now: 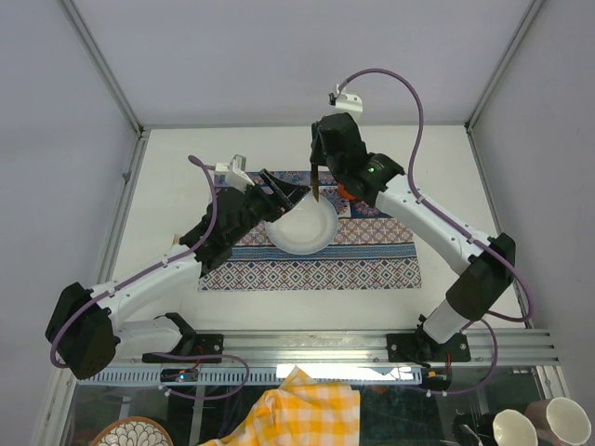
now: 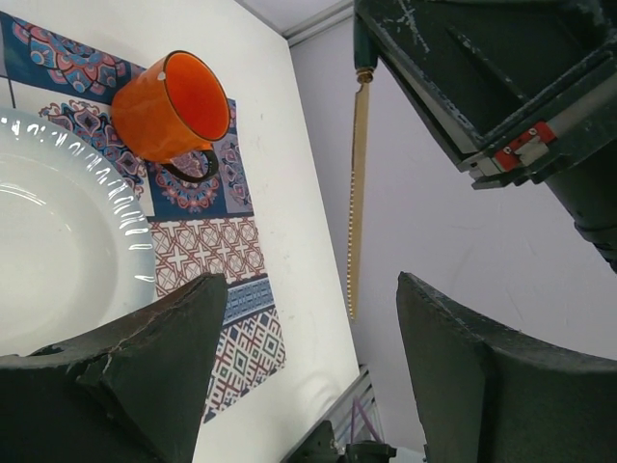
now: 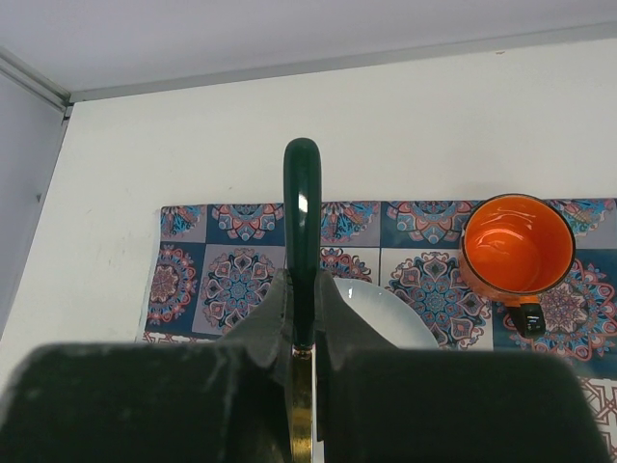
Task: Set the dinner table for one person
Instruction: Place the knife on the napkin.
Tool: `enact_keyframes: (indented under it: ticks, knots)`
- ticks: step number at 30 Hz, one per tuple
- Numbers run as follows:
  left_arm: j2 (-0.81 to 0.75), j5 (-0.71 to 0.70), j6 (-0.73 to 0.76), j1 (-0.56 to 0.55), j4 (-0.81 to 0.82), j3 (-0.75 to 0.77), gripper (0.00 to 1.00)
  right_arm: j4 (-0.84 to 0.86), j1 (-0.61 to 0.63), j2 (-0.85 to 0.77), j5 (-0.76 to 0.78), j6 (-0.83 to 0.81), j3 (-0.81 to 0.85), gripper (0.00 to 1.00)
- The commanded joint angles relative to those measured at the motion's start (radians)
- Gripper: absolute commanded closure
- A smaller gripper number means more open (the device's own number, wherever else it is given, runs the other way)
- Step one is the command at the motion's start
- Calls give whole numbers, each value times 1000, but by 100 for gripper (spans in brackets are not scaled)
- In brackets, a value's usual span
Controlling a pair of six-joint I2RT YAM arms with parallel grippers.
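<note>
On the white dinner table [image 1: 177, 167] lies a blue-and-purple patterned cloth [image 1: 316, 265] with a white plate [image 1: 300, 226] on it. An orange mug [image 3: 517, 246] stands on the cloth to the plate's right. My right gripper [image 3: 303, 309] is shut on a knife's dark green handle [image 3: 302, 222]. The gold serrated blade [image 1: 317, 186] hangs point down over the plate's far rim. My left gripper [image 1: 284, 195] is open and holds nothing, at the plate's far-left rim. In the left wrist view the blade [image 2: 356, 193] hangs just beyond its wide-apart fingers [image 2: 164, 357].
Aluminium rails [image 1: 121, 149] edge the table on all sides. Below the near rail lie a yellow checked cloth [image 1: 302, 413], a patterned bowl [image 1: 130, 434] and two cups [image 1: 539, 426]. Both arms crowd the plate from either side.
</note>
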Motion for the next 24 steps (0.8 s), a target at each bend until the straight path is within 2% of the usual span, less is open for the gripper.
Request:
enact_keyframes:
  ticks: [1, 24]
  knots:
    - [-6, 33, -16, -11, 81, 42, 28, 34, 1, 6, -1, 4, 56, 100]
    - [130, 109, -70, -24, 185, 104, 29, 16, 1, 9, -13, 6, 85, 100]
